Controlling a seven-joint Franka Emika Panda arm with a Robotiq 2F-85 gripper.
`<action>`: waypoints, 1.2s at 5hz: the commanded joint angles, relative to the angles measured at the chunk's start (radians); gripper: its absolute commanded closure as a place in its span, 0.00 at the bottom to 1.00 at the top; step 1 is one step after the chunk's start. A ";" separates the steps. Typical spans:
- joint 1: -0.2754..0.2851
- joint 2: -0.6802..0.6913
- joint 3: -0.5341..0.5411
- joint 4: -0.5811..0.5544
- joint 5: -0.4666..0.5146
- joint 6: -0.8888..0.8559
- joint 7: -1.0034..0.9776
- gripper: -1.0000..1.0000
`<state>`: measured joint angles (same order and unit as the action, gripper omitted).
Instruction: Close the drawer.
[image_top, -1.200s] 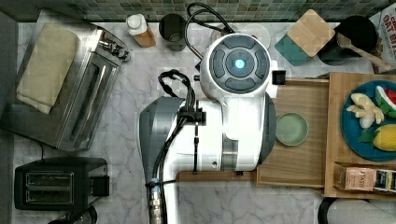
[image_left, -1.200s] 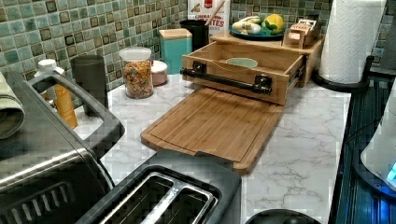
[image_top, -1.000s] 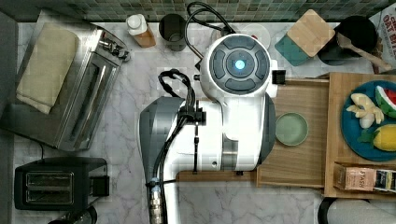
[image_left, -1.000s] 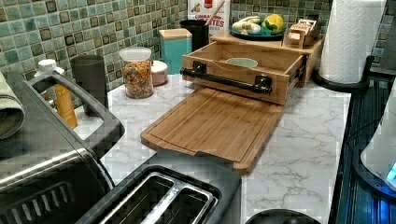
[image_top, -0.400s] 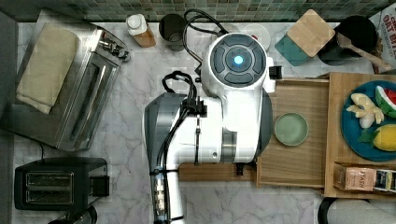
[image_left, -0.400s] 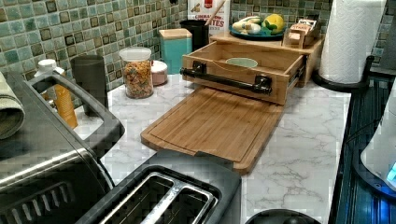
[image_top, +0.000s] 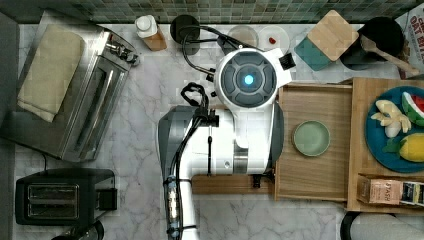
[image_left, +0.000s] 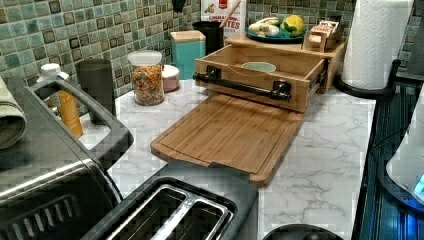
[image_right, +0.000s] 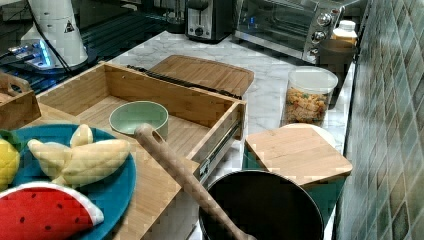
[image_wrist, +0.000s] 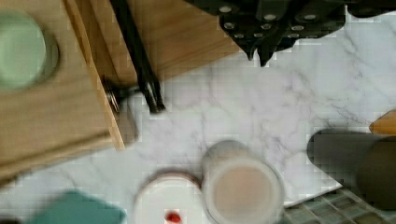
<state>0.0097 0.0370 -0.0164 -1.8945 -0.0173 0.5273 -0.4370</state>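
Left view: drawer (image_left: 260, 75) open, front edge at cutting board (image_left: 230, 132).

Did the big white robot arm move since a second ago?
Yes. In the top view the white robot arm has shifted to the left, now covering less of the pulled-out light-wood drawer.

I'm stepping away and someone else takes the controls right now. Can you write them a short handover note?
Gripper: above the marble counter, near the end of the drawer's black handle, holding nothing, touching nothing; fingers close together.
Drawer: pulled out, open, a green bowl inside. The cutting board lies on the counter in front of it.
Done: nothing yet.
Left: bring the gripper to the drawer front and push it fully in.
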 joint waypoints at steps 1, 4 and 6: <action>0.039 0.008 0.030 -0.162 -0.092 0.028 -0.193 1.00; 0.035 0.067 0.020 -0.319 -0.212 0.252 -0.141 1.00; 0.031 0.103 0.008 -0.353 -0.251 0.283 -0.144 1.00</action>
<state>0.0360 0.1560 0.0002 -2.2324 -0.2451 0.8066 -0.5596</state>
